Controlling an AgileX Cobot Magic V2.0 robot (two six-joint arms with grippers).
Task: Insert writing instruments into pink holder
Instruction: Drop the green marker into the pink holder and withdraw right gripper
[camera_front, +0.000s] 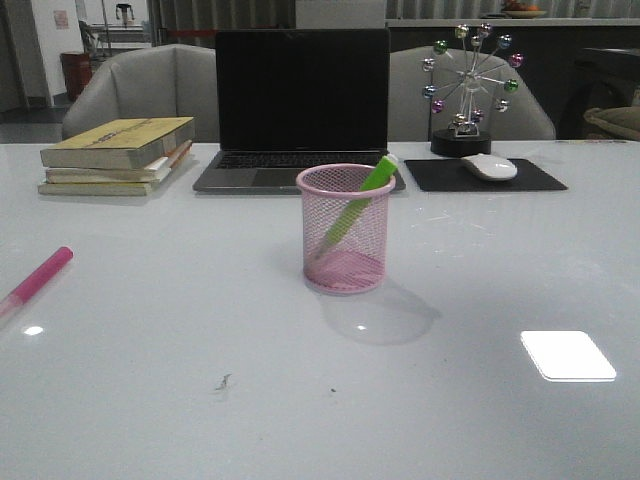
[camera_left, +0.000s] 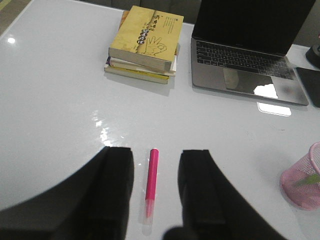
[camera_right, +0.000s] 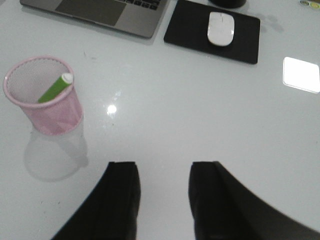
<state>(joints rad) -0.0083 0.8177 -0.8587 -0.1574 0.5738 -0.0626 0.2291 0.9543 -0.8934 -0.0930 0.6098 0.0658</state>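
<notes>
The green marker (camera_front: 358, 204) leaned inside the pink holder (camera_front: 344, 229); the pink marker (camera_left: 151, 179) lay on the worktop (camera_front: 150, 350) at far left, well below the left hand's (camera_left: 155, 192) spread fingers; the right hand (camera_right: 164, 197) hung with fingers apart.

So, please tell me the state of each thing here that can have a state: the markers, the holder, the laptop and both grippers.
green marker: inside the pink holder, leaning on the rim
pink marker: lying flat on the table, not in the holder
pink holder: upright
laptop: lid open, screen dark
left gripper: open, empty
right gripper: open, empty
</notes>
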